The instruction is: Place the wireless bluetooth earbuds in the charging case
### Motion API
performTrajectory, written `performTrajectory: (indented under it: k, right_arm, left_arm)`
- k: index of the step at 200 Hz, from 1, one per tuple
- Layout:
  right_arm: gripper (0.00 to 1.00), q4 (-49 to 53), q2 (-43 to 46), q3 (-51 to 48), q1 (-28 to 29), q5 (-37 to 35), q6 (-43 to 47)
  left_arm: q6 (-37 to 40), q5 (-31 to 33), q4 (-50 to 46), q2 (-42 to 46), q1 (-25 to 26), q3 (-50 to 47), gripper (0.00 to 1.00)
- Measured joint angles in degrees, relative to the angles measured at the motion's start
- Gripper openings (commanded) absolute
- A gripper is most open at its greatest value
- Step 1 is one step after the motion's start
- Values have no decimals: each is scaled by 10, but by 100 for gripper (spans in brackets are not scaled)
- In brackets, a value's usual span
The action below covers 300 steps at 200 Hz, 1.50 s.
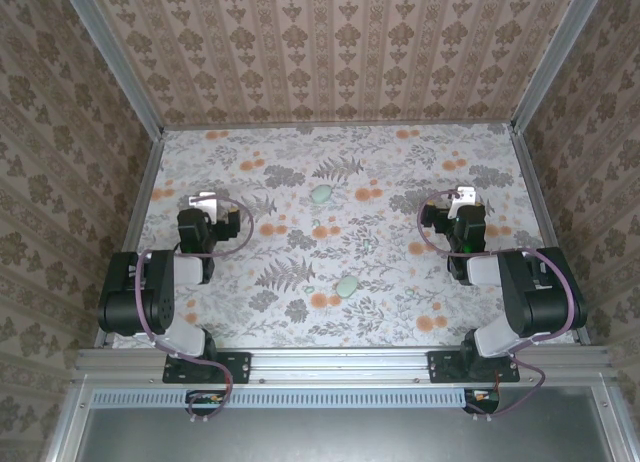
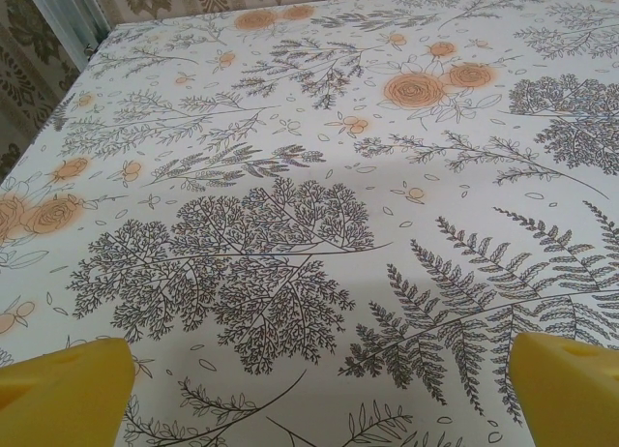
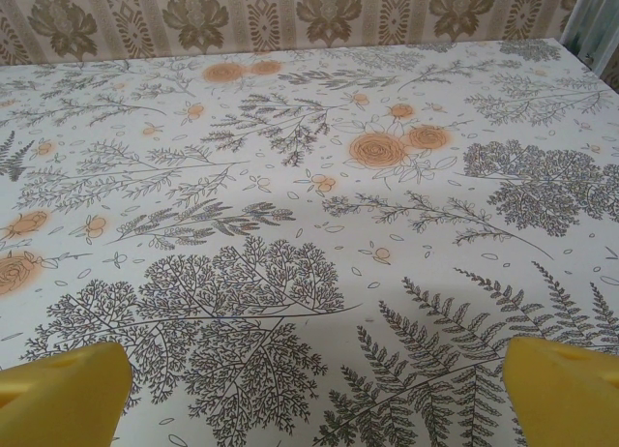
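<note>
**Both tools wide, two cases waiting between them**

We count two mint cases on the floral worktop [image 1: 420,162]. The near case [image 1: 348,285] is our landmark, and the far case [image 1: 321,194] lies beyond it and slightly left, well apart. Both look closed, though we cannot be sure from above. The earbuds are too small for us to tell from the print.

We count two arms and two tools. The left tool [image 1: 205,204] sits well left of the near case and farther back. The right tool [image 1: 462,197] sits well right of it and also farther back. Neither touches a case.

In each wrist view we count two yellow fingertips [image 2: 63,394], one at each lower corner, with bare cloth between them. So the left tool [image 2: 314,399] and the right tool [image 3: 314,394] are both spread wide and hold nothing.

We judge this to be a ready pose. The arms are pulled aside so the middle is open to the overhead camera, and the jaws are wide for a first grasp. The task looks unstarted.
</note>
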<state>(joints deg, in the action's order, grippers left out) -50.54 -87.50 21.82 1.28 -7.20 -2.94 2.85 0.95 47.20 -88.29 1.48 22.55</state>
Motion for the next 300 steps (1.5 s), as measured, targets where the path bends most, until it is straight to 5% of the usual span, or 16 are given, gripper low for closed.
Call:
performTrajectory:
  k: [124, 159, 204, 231, 300]
  right_arm:
    - [100, 19, 1, 6, 0, -2, -1]
    - [100, 150, 47, 60, 0, -9, -8]
    - [100, 383, 129, 181, 15, 23, -23]
    - [100, 524, 167, 227, 81, 30, -24]
    - [100, 742, 182, 280, 397, 30, -29]
  left_arm:
    - [0, -9, 0, 0, -7, 0, 100]
    - [7, -27, -20, 28, -5, 0, 100]
    - [-6, -38, -165, 123, 5, 61, 100]
    - [-18, -51, -268, 167, 23, 99, 100]
    - [-45, -73, -463, 280, 126, 151, 100]
